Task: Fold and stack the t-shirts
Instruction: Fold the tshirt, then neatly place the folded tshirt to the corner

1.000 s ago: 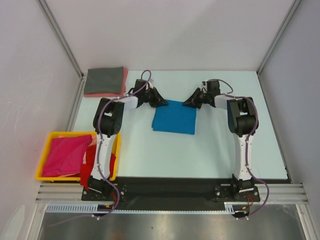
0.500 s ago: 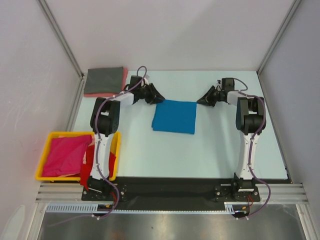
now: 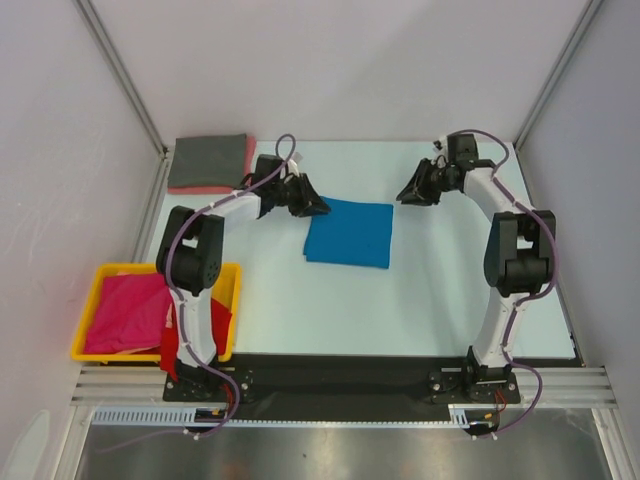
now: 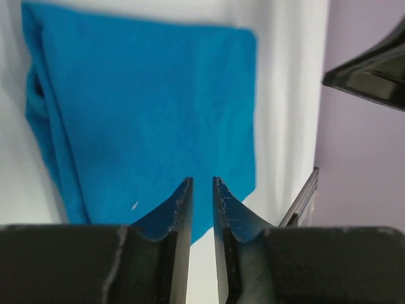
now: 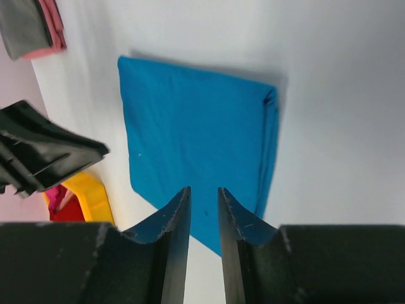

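Observation:
A bright blue t-shirt (image 3: 349,233) lies folded into a flat square in the middle of the table, with nothing holding it. My left gripper (image 3: 318,208) hovers just off its back left corner. In the left wrist view the blue cloth (image 4: 145,107) lies beyond the left gripper (image 4: 201,180), whose jaws stand a narrow gap apart with nothing between them. My right gripper (image 3: 405,195) hangs behind the back right corner, clear of the cloth. From the right wrist the right gripper (image 5: 204,189) is slightly open and empty above the blue t-shirt (image 5: 196,133).
At the back left a folded dark grey t-shirt (image 3: 208,160) lies on a salmon pink t-shirt (image 3: 248,162). A yellow bin (image 3: 100,271) at the near left holds a magenta t-shirt (image 3: 125,310), and a red t-shirt (image 3: 175,340) hangs over its front edge.
Both grippers have come off the blue t-shirt's back corners and their jaws have parted. The right arm has swung back and to the right; the left has drawn slightly left.

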Tool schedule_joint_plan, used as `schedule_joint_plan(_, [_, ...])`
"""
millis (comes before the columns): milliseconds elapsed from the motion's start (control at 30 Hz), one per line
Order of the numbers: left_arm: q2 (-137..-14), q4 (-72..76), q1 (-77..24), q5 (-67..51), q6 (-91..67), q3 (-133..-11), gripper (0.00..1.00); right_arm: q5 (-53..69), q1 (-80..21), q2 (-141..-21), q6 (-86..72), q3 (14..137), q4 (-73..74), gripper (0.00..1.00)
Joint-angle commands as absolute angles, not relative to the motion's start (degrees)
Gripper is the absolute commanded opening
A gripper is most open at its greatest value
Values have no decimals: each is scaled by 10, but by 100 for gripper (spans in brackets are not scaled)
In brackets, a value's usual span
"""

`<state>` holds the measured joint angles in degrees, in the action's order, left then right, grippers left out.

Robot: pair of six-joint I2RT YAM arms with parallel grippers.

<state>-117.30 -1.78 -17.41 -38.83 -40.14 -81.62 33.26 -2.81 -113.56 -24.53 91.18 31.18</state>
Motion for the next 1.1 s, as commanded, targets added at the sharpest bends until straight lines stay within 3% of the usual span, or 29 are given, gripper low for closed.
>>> schedule_joint_plan(0, [-1184,-66,-178,-365,-346,-812,22,348,-57,-1124,-236,897,330,29])
schedule_joint_plan(67, [-1178,-122,-182,-336,-286,-838,42,360,-62,-1107,-244,880,330,29])
schedule_joint_plan(100, [-1162,-146,-189,-284,-265,-843,64,366,-64,-1100,-245,871,328,31])
schedule_joint_plan(267, [-1147,-171,-194,-208,-178,-863,79,371,-76,-1041,-233,803,331,32])
schedule_joint_plan(300, [-1145,-177,-194,-201,-171,-867,95,373,-77,-1033,-231,778,329,33])
schedule_joint_plan(467, [-1129,-204,-193,-164,-151,-879,94,364,-110,-1027,-221,782,336,34])
schedule_joint_plan(567, [-1101,-226,-192,-151,-165,-866,90,285,-172,-1040,-177,844,389,36])
schedule_joint_plan(667, [-1050,-221,-173,-177,-203,-821,89,200,-220,-1020,-130,858,391,47])
schedule_joint_plan(733, [-1016,-214,-154,-185,-230,-785,89,132,-267,-989,-86,849,377,71])
schedule_joint_plan(767, [-999,-216,-148,-188,-236,-778,90,105,-286,-977,-63,828,353,91])
schedule_joint_plan(800, [-966,-223,-138,-191,-242,-770,90,78,-320,-966,-40,812,337,99])
schedule_joint_plan(1067, [-811,-238,-84,-162,-267,-695,93,-226,-500,-923,231,652,71,100])
